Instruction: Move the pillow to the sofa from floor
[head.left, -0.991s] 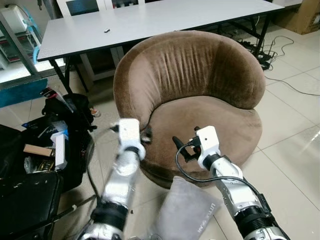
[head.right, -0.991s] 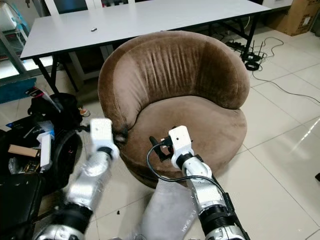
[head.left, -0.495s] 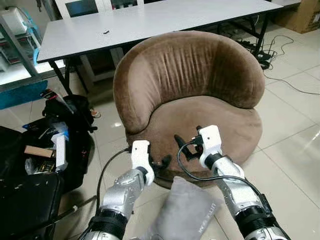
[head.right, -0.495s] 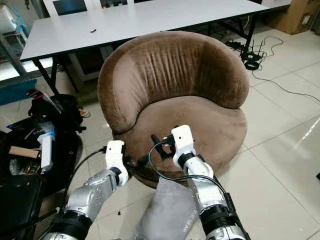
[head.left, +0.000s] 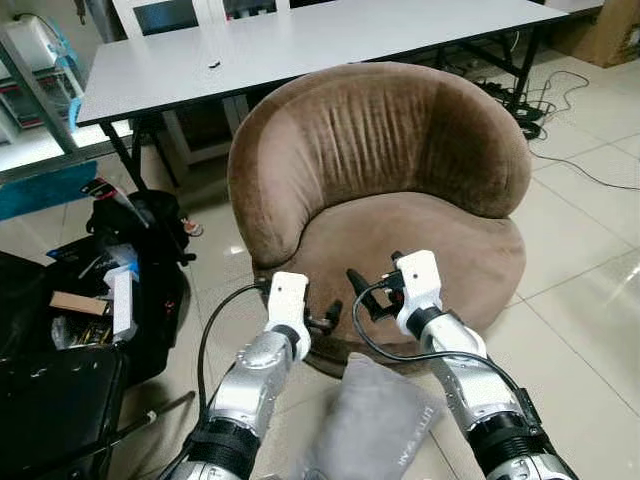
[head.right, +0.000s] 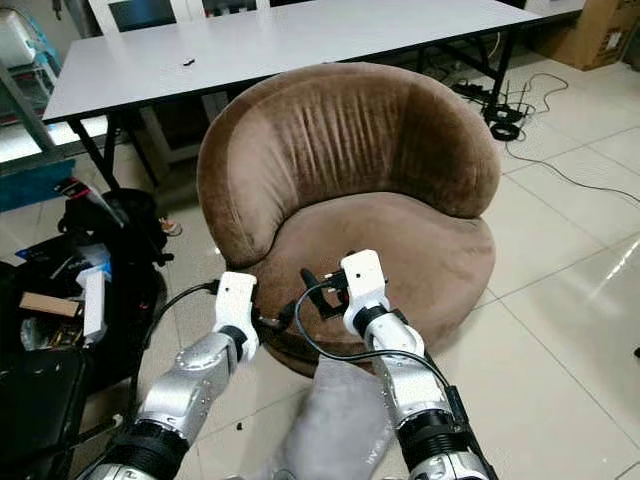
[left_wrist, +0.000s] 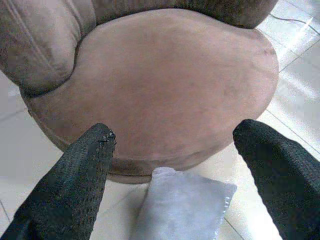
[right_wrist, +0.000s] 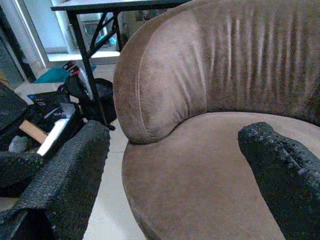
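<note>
Below both end effectors, grey pillow (head.left: 372, 425), sofa (head.left: 400, 190) ahead

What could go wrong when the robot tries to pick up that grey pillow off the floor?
Three things might go wrong:

1. The soft grey pillow lies on the tiled floor against the round brown velvet sofa, so a gripper coming down might bump the seat edge.
2. Both the left gripper and the right gripper hover open above the pillow; a pinch on loose fabric might slip.
3. The black cable looping off the right wrist might snag.
</note>
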